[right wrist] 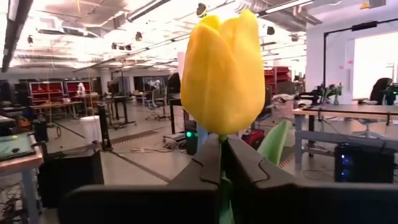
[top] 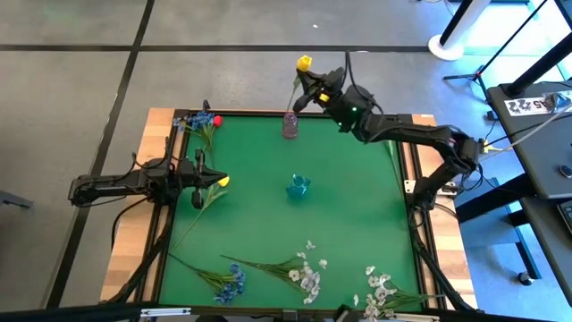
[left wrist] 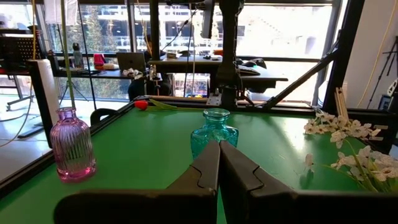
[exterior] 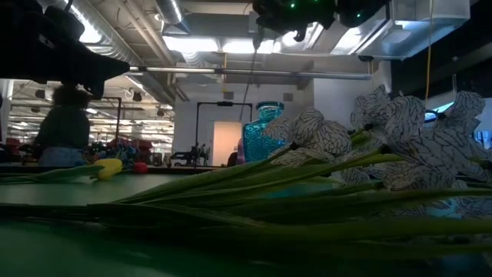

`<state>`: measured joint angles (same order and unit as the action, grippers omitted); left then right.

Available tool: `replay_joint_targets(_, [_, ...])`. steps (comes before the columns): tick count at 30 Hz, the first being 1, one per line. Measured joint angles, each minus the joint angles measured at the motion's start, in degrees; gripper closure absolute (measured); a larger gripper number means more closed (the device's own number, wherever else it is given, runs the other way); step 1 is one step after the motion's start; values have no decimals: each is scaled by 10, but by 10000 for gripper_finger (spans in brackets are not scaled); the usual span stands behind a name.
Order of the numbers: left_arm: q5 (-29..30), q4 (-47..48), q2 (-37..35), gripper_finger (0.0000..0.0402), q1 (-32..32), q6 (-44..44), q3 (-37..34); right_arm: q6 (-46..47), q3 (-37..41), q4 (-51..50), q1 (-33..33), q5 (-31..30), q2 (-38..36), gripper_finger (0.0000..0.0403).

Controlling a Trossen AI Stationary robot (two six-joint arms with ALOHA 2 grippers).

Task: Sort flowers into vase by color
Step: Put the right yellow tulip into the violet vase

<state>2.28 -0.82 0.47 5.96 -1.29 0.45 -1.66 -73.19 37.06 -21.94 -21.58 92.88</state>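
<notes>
Across the green table [top: 357, 215], white sprays [top: 308, 273] lie along the near edge. Right end effector [top: 308, 88] pinches a yellow tulip [top: 304, 63] above the purple vase [top: 290, 124]; left end effector [top: 212, 182] rests pressed together beside another yellow bud [top: 223, 182]. Workbenches fill the room.

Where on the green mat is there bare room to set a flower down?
The widest bare patch lies right of the teal glass vase; another lies between it and the purple ribbed glass vase. It is crowded along the near edge, with white blossom sprays and blue clustered blooms.
</notes>
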Motion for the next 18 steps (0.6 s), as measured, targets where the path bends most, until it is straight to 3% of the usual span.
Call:
replay_joint_targets(12, [0, 0, 0, 401, 0, 0, 0, -3, 0, -32, -6, -16, 2, 396])
replay_joint_targets(18, [0, 0, 0, 401, 0, 0, 0, -19, 0, 12, -7, -20, 2, 397])
